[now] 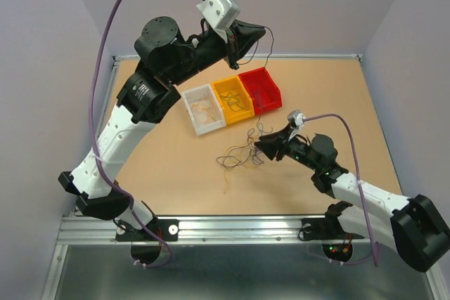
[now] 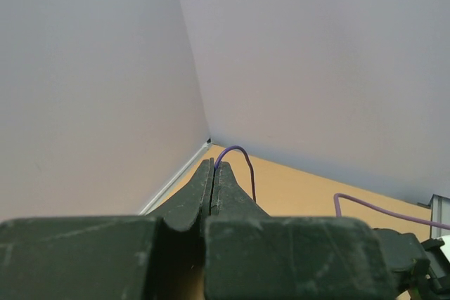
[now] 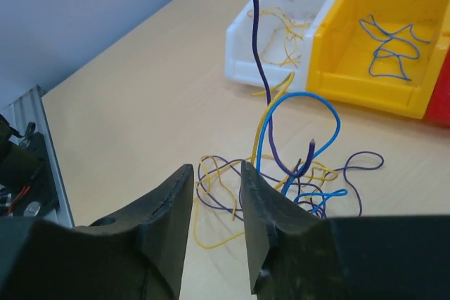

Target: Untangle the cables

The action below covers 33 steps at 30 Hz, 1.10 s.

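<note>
Cables (image 3: 292, 177) | tangled heap | purple cable (image 3: 254, 33) upright, pinched in left hand (image 2: 213, 168)

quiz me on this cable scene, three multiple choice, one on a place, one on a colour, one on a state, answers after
1. Where does the tangle lie?
A in the red bin
B on the table, beside the right gripper
C on the metal rail

2. What colour are the wires in the yellow bin?
A blue
B grey
C red

3. What is the left gripper doing?
A wide open, empty
B shut on a bin
C shut on a purple wire

Answers:
1 B: the top view shows it loose on the tabletop at that gripper's tips.
2 A: the right wrist view shows only blue curls inside.
3 C: the wire arches out from between its closed tips.
</note>
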Each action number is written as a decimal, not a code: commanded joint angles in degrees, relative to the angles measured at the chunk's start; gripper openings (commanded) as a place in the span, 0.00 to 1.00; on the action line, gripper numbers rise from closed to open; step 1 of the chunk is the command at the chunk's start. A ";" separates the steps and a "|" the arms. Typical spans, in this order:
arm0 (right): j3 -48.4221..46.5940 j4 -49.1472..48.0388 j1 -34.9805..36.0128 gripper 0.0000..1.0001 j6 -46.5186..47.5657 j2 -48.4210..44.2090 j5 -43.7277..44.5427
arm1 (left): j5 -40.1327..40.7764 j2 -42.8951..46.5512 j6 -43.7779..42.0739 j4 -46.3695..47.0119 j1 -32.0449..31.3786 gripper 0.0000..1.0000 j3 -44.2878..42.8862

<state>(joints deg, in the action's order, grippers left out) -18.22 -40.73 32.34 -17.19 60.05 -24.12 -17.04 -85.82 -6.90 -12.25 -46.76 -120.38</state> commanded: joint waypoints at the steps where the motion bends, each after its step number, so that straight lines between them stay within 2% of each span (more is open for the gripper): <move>1: 1.43 -2.69 0.45 0.43 -0.74 -5.46 3.90 | 0.78 1.27 0.48 3.73 -0.08 0.00 -1.88; 6: -1.46 3.02 0.36 0.75 -0.83 -10.65 8.82 | -0.36 1.80 0.92 3.81 -0.08 0.00 -1.62; 7: -2.34 3.81 0.44 0.84 0.04 -10.92 8.74 | -0.71 1.97 1.01 3.81 -0.08 0.00 -1.27; 10: -6.56 6.63 0.45 0.92 2.33 -10.05 8.65 | -1.16 2.06 1.27 3.81 -0.08 0.00 -0.74; 15: -13.84 7.86 0.45 0.92 6.11 -3.20 11.37 | -1.16 2.24 1.27 3.90 -0.08 0.00 -0.38; 18: -16.84 8.30 0.45 0.88 7.43 0.93 11.99 | -0.98 2.50 1.18 3.90 -0.08 0.00 -0.82; 21: -19.48 8.39 0.45 0.75 7.61 5.23 10.33 | 0.50 2.41 0.66 3.90 -0.08 0.00 -1.79; 22: -19.75 8.13 0.45 0.68 7.09 6.64 9.89 | 1.04 2.33 0.57 4.16 -0.08 0.00 -2.49; 24: -19.31 6.12 0.53 0.65 6.47 8.84 8.83 | 2.70 2.33 0.04 4.51 -0.08 0.00 -3.11; 26: -18.00 4.00 0.45 0.51 4.80 12.27 8.91 | 3.94 2.15 -0.48 5.48 -0.08 0.00 -4.42; 30: -11.69 -2.92 0.80 0.32 1.73 17.37 8.56 | 10.77 1.01 -2.76 5.83 -0.08 0.00 -8.90; 33: -6.85 -7.24 0.97 0.27 -0.30 19.31 9.09 | 16.48 1.01 -4.43 6.88 -0.08 0.00 -10.05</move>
<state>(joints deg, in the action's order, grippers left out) -31.09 -39.03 32.58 -14.68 77.78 -15.00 -8.80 -86.19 -8.36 -11.38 -46.76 -126.43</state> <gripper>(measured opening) 0.295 0.033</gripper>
